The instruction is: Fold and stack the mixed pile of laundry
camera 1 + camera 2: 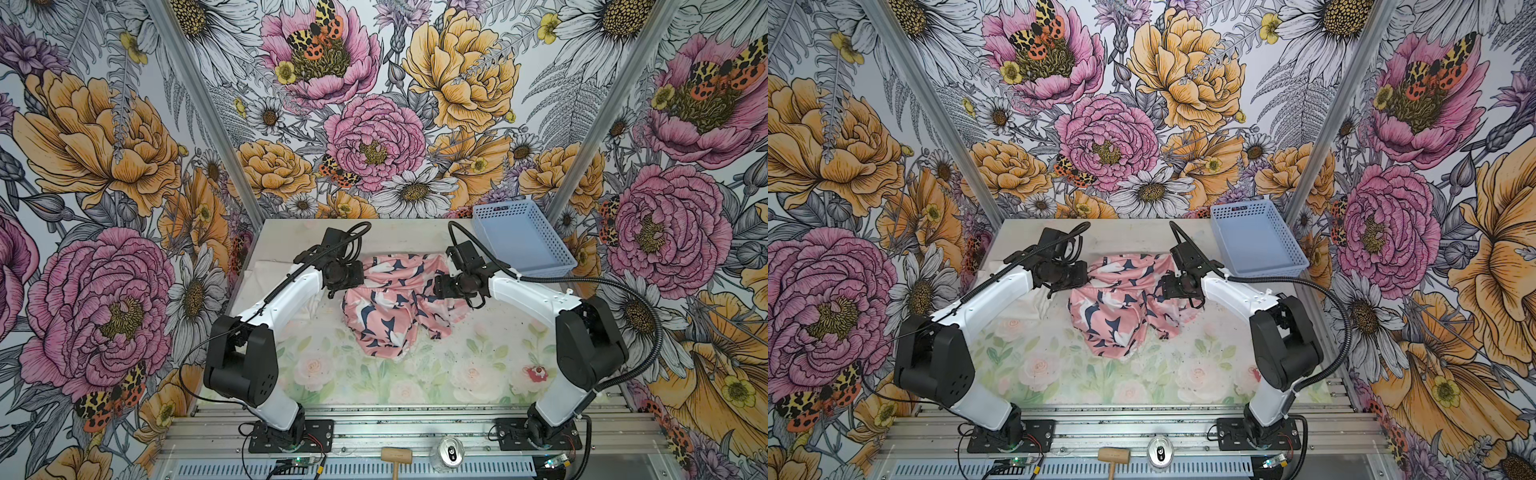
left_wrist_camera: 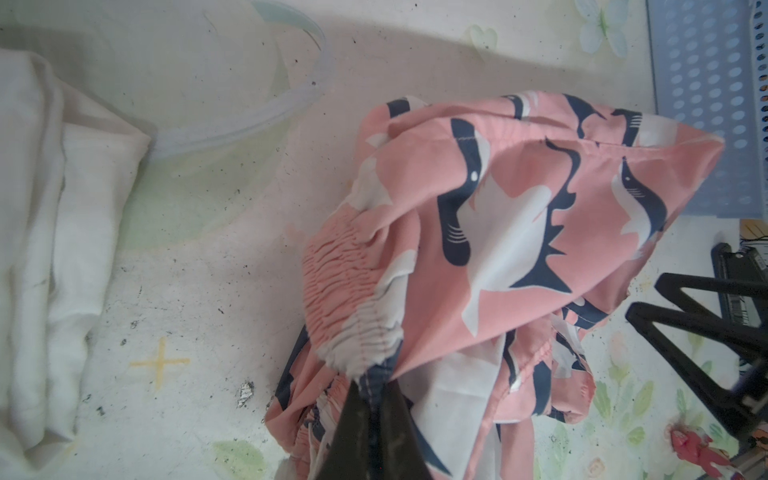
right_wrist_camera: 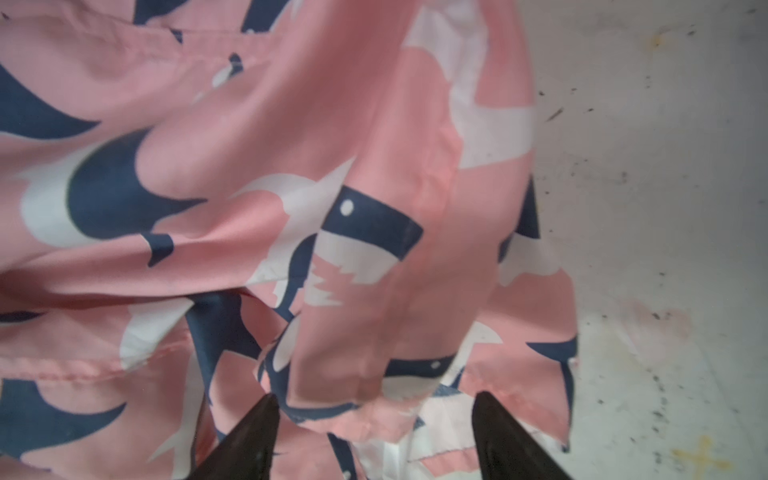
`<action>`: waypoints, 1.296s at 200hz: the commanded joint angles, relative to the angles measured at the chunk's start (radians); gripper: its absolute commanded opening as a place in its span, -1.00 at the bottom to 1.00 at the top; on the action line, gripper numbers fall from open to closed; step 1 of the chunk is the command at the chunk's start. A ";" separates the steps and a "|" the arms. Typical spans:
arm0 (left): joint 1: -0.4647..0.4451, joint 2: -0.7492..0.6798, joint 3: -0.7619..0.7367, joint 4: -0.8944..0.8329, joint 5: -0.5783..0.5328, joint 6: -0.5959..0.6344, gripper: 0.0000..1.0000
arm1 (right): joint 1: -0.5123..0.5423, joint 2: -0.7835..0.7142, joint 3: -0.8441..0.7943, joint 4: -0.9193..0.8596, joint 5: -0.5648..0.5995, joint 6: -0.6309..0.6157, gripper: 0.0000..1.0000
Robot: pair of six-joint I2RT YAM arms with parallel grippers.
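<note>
left gripper [image 2: 374, 386] pinching pink garment [image 1: 390, 307] at waistband, right gripper [image 3: 376, 397] spread wide, released. white shirt [image 2: 62, 228] half hidden behind left arm, blue basket [image 1: 503, 210] back right corner

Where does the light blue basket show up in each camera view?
Both top views: the basket sits at the far right corner of the table.
Left wrist: beyond the pink garment, cut off by the frame's edge.
Right wrist: not in it.
Shared landmark: the pink garment, in all four.

A light blue basket [image 1: 521, 243] stands beyond the right gripper [image 3: 376, 397]. A mallet [image 1: 397, 457] and a can [image 1: 451, 451] lie well in front of it.
</note>
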 commanded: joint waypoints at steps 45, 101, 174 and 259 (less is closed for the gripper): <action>0.012 -0.066 0.018 0.002 0.017 -0.012 -1.00 | 0.022 0.033 -0.045 0.012 0.059 0.067 -0.68; 0.023 -0.146 0.073 -0.063 -0.001 0.017 -1.00 | -0.078 -0.149 0.049 -0.130 0.152 -0.082 -1.00; -0.002 -0.281 0.171 -0.143 0.034 0.021 -1.00 | -0.231 -0.310 0.444 -0.351 0.212 -0.314 -1.00; 0.004 -0.378 -0.123 -0.061 0.091 -0.135 -1.00 | -0.253 -0.046 0.682 -0.406 0.083 -0.378 -1.00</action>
